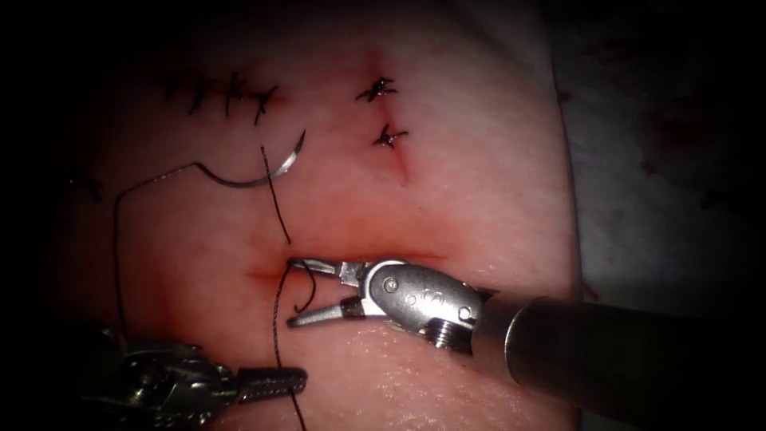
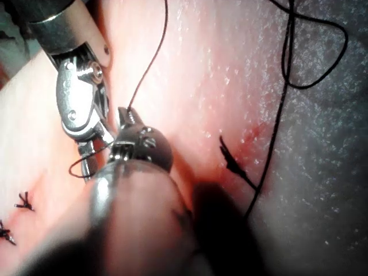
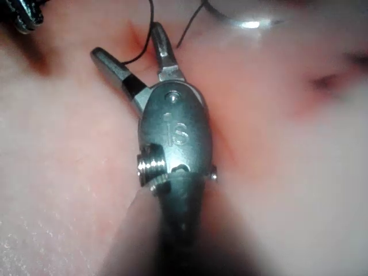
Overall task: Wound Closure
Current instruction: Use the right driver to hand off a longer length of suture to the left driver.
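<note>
**Needle loose on tissue; left tool on thread, right tool spread at cut**

Two tools, one needle, one long thread, several finished stitches on one slab of tissue point(image 1: 479, 199).

Far left in the endoscope view: left tool point(image 1: 297, 381), dark ridged metal, low at the frame edge, most of its body lost in shadow. Jaws closed on the thread point(image 1: 116, 255), which rises from them to the cut. In the left wrist view, same tool point(image 2: 131, 115) seen from behind, shaft blurred and blocking much of the tissue, thread point(image 2: 152, 63) running up from the pinched tip.

Upper left: a row of about four dark stitches point(image 1: 227, 94), spiky knots, count unsure in the dim light.

Next, the needle point(image 1: 267, 174): thin curved steel, lying free on the tissue left of and above the cut, held by neither tool, not in the tissue as far as can be seen. Thread trailing from its left end, looping down the left side. A second strand slanting from beside the needle down to the cut.

Centre: the cut point(image 1: 351, 257), a shallow reddish crease, wet and glossy, partly covered by the right tool.

Upper centre-right: two more knotted stitches point(image 1: 381, 112).

Right: right tool point(image 1: 294, 291), polished grey metal on a thick shaft, jaws spread wide, gripping nothing, a curl of thread between them. Right wrist view: right tool point(image 3: 127, 43) jaws forked apart over the tissue, needle point(image 3: 241, 23) a bright blurred arc beyond.
</note>
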You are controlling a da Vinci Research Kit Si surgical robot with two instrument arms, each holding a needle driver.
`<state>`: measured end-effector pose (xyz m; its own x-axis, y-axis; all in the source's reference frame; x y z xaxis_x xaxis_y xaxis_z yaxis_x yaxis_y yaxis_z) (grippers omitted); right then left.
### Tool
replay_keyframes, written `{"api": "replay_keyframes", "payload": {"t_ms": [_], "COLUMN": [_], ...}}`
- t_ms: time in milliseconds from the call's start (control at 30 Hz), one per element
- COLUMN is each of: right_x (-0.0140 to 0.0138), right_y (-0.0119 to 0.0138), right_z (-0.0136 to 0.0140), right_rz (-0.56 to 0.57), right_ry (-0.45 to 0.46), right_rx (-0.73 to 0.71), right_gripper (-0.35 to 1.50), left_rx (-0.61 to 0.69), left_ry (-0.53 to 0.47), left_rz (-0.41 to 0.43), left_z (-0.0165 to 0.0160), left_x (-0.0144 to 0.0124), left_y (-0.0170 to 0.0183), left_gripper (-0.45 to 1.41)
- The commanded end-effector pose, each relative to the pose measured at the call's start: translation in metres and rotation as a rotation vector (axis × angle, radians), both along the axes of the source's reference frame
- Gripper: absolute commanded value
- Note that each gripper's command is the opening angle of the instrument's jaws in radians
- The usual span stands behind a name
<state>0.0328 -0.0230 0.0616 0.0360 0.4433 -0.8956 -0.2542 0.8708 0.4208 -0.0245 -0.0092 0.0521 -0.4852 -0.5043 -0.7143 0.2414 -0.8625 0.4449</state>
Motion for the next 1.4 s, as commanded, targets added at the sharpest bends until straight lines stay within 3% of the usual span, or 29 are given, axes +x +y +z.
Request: {"api": "replay_keyframes", "payload": {"t_ms": [33, 200, 300, 500, 633, 1200, 1400], "right_x": [0.0009, 0.001, 0.0011, 0.0019, 0.0027, 0.0035, 0.0038], "right_y": [0.0003, 0.0016, 0.002, 0.0028, 0.0026, 0.0024, 0.0022], "right_z": [0.0002, -0.0015, -0.0024, -0.0064, -0.0075, -0.0097, -0.0099], "right_rz": [0.02, 0.105, 0.121, 0.124, 0.124, 0.12, 0.113], "right_ry": [-0.003, -0.049, -0.057, -0.114, -0.127, -0.113, -0.126], "right_rx": [-0.012, -0.113, -0.146, -0.266, -0.294, -0.375, -0.41], "right_gripper": [1.21, 1.43, 1.43, 1.38, 1.41, 1.38, 1.18], "left_rx": [-0.004, -0.012, -0.011, -0.01, -0.008, -0.002, -0.006], "left_ry": [-0.001, 0.003, 0.004, 0.009, 0.009, 0.006, 0.007], "left_rz": [0.001, 0.001, -0.002, -0.01, -0.012, -0.01, -0.008], "left_z": [0.0004, -0.0009, -0.0011, -0.001, -0.001, -0.0013, -0.0013], "left_x": [-0.0004, -0.0004, -0.0007, -0.0015, -0.0017, -0.0013, -0.0014], "left_y": [0.0002, 0.0005, 0.0006, 0.0009, 0.0011, 0.0016, 0.0016], "left_gripper": [-0.45, -0.45, -0.45, -0.45, -0.45, -0.45, -0.45]}}
